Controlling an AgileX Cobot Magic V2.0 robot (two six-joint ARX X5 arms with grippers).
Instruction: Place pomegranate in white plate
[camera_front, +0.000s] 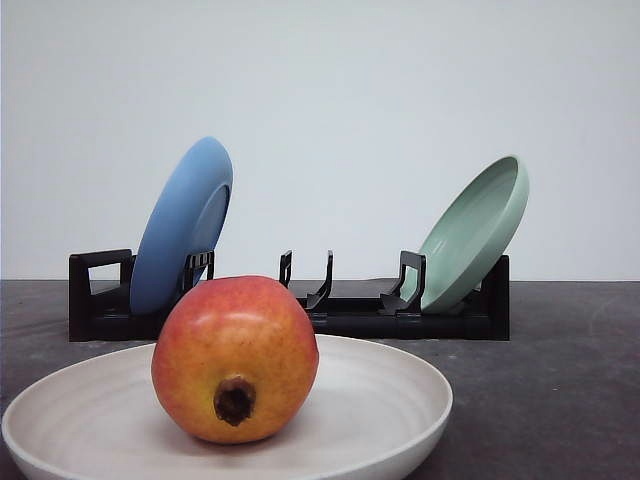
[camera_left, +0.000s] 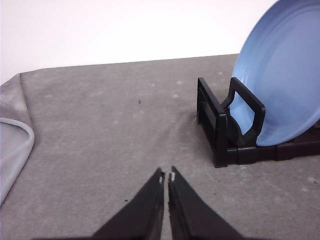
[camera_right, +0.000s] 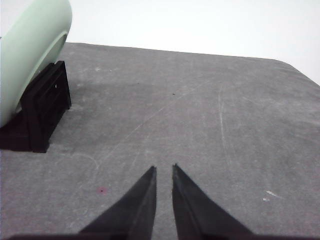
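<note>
From the front, the pomegranate (camera_front: 235, 358) sits in the white plate (camera_front: 390, 400) at the desk's (camera_front: 560, 380) near edge, with a black rack (camera_front: 350, 310) behind holding a blue plate (camera_front: 180, 225) and a green plate (camera_front: 475, 230). On the left wrist, the left gripper (camera_left: 166, 176) is closed and empty over the bare desk, near the rack's end. On the right wrist, the right gripper (camera_right: 164, 169) is almost closed and empty, touching nothing.

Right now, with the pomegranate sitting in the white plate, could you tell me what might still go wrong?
The pomegranate is round and the white plate is shallow, so a bump to the table could roll it toward the low rim. The blue plate and pale green plate lean steeply in the black rack; an arm sweeping near could tip them. Both the left gripper and right gripper are shut and apart from everything.
</note>
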